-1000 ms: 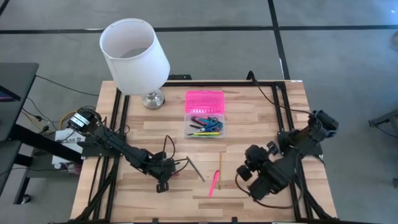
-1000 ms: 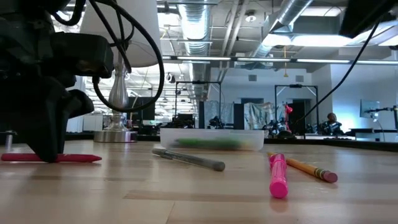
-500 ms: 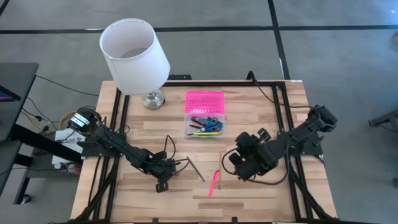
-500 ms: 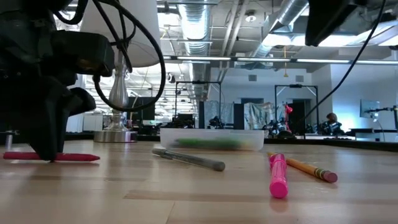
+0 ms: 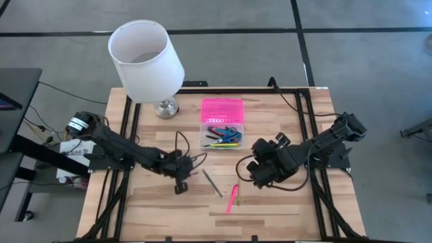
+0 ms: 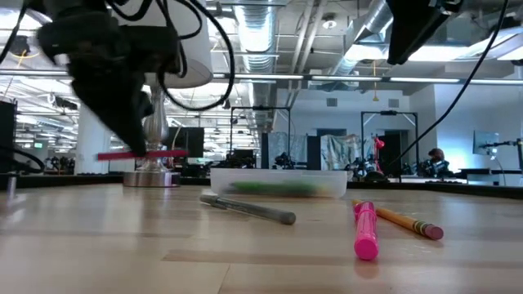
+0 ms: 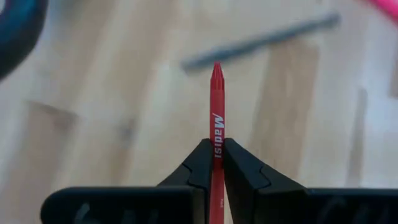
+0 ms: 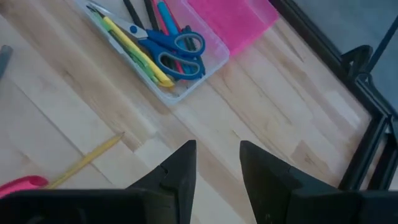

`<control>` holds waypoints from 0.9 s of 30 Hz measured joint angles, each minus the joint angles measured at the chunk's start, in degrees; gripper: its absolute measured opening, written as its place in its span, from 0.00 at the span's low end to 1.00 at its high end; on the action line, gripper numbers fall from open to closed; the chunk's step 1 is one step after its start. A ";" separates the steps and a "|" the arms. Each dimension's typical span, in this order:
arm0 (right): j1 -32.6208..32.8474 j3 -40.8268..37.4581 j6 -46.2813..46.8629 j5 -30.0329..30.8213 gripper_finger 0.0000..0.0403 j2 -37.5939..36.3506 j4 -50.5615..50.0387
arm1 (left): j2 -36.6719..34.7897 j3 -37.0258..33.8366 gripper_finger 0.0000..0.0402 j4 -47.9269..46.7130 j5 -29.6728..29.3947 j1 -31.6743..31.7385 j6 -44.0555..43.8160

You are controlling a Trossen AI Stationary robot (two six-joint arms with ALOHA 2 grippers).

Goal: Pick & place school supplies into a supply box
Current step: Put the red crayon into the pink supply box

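We see the left gripper raised above the wooden surface, left of centre, with its jaws closed tight on a red pencil; in the low view the pencil lies level, clear of the surface, and its sharpened tip projects forward past the jaws in the left wrist view. The right gripper hangs over the surface right of centre, near the supply box, with its jaws spread apart and nothing between them. The supply box rests toward the back of the surface, its bright pink lid folded open on the far side and its clear base on the near side. Inside the base we see blue-handled scissors, a yellow marker, and other pens in blue, pink and black. Three supplies lie loose on the surface in front of the box: a grey pen, a pink marker and a yellow pencil. In the low view the pink marker and yellow pencil lie close beside each other, with the grey pen apart from them. A lamp with a white lampshade and a metal base stands at the back of the surface, left of the box.
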 joint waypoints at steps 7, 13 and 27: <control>-2.32 0.00 -0.56 1.65 0.29 0.02 0.84 | -1.23 0.10 0.05 5.48 -3.18 10.34 9.07; -4.03 0.00 -0.93 2.15 0.29 0.04 3.73 | -0.92 0.11 0.05 14.45 -3.07 18.65 17.62; -5.75 0.00 -0.89 2.37 0.29 0.04 11.13 | 0.55 0.15 0.05 19.67 -0.38 26.70 28.61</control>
